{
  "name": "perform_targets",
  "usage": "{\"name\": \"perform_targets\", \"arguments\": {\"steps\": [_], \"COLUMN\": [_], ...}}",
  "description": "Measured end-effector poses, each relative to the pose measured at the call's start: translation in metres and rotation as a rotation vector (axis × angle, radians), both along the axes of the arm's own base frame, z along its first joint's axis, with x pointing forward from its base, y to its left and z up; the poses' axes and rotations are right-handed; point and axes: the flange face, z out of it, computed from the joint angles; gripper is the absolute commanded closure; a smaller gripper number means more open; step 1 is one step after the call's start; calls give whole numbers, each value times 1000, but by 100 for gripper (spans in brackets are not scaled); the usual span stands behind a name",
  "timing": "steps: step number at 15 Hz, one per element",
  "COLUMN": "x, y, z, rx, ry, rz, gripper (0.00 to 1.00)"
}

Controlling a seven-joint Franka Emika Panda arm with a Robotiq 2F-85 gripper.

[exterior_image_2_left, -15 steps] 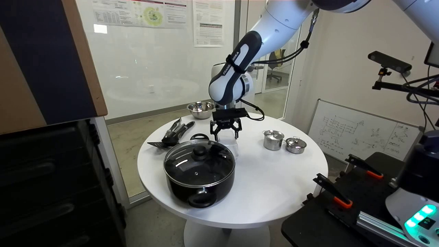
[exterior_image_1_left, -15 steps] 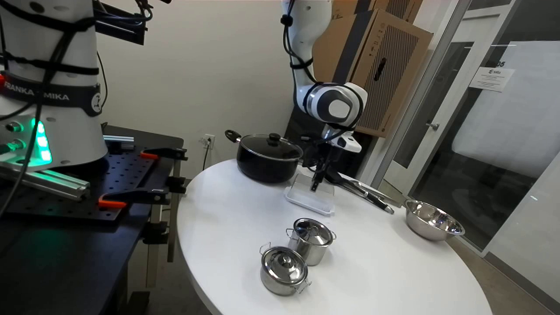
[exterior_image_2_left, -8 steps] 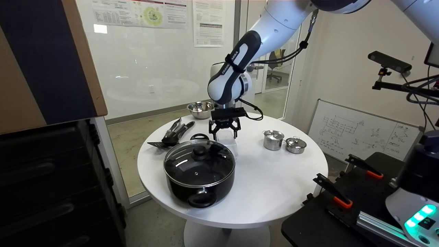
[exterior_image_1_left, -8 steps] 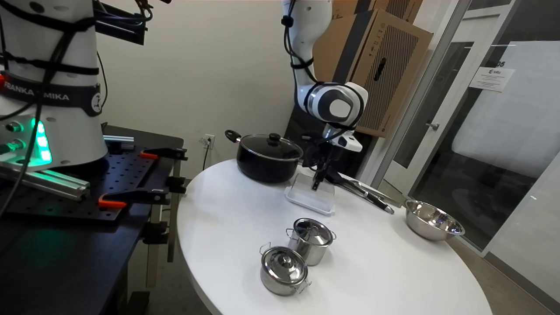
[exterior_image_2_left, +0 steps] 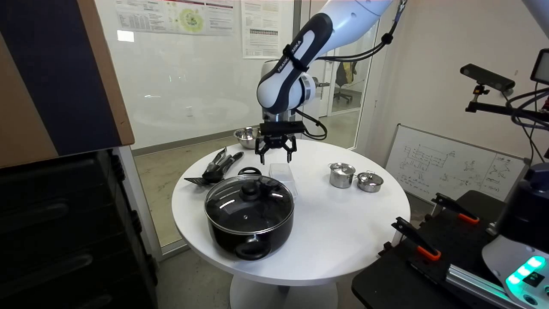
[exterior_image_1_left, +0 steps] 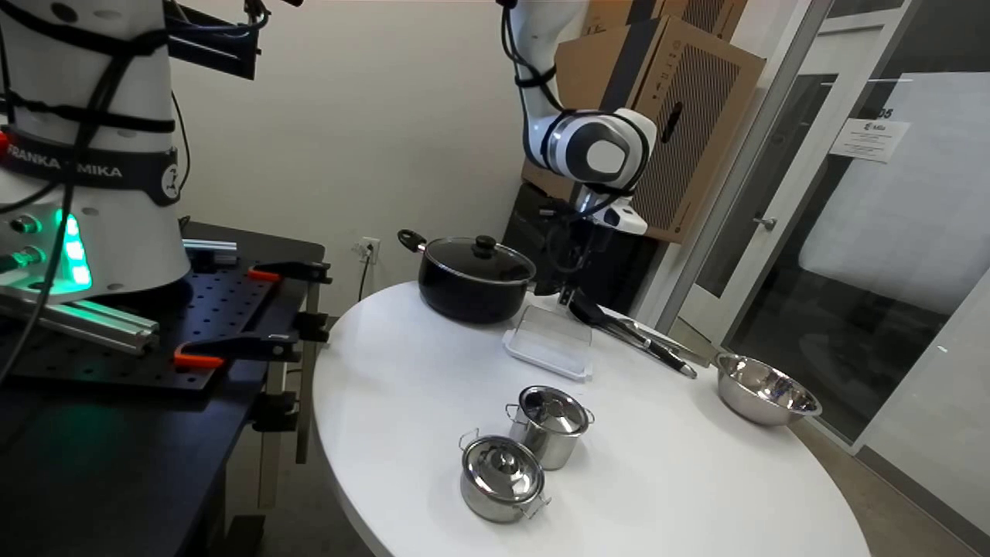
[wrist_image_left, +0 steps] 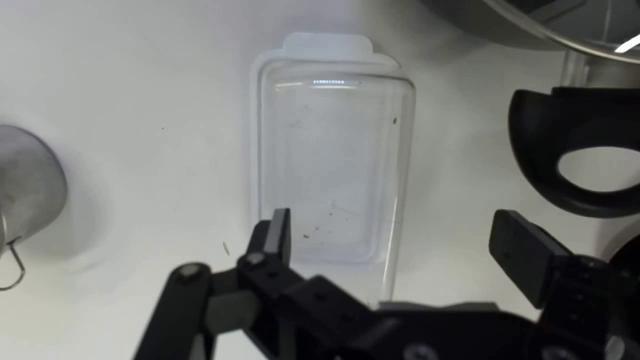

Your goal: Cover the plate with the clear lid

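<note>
Gripper (exterior_image_2_left: 276, 160) wide open, up above the white table (exterior_image_1_left: 657, 480), apart from the lid. Clear lid (wrist_image_left: 340, 165) lies over the plate (wrist_image_left: 327, 46), slightly skewed (plate shows past it at one end, wrist view). Hard to tell through clear plastic if it's seated. Black pot (exterior_image_1_left: 473, 294) just beside; two small steel pots (exterior_image_1_left: 503, 472) (exterior_image_1_left: 551, 433), utensils (exterior_image_2_left: 213, 175), steel bowl (exterior_image_1_left: 749, 402) further out.

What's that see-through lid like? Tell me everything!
The clear lid looks like plastic: a rectangle with rounded corners and shiny glints. Dark specks show on or through it. It lies over the white plate but off-centre: the plate's tabbed end sticks out past it. I can't tell if it touches the table. The open fingers hang above, not gripping it.
</note>
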Motion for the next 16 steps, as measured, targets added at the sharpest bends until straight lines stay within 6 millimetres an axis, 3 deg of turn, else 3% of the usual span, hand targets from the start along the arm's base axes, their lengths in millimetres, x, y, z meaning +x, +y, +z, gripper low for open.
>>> {"name": "perform_targets", "arguments": {"steps": [8,16], "x": [-38,-132], "y": [-15,-30], "z": [57,57], "rx": [66,-5], "ry": [0,30], "rz": [93,321], "gripper": [0,0]}}
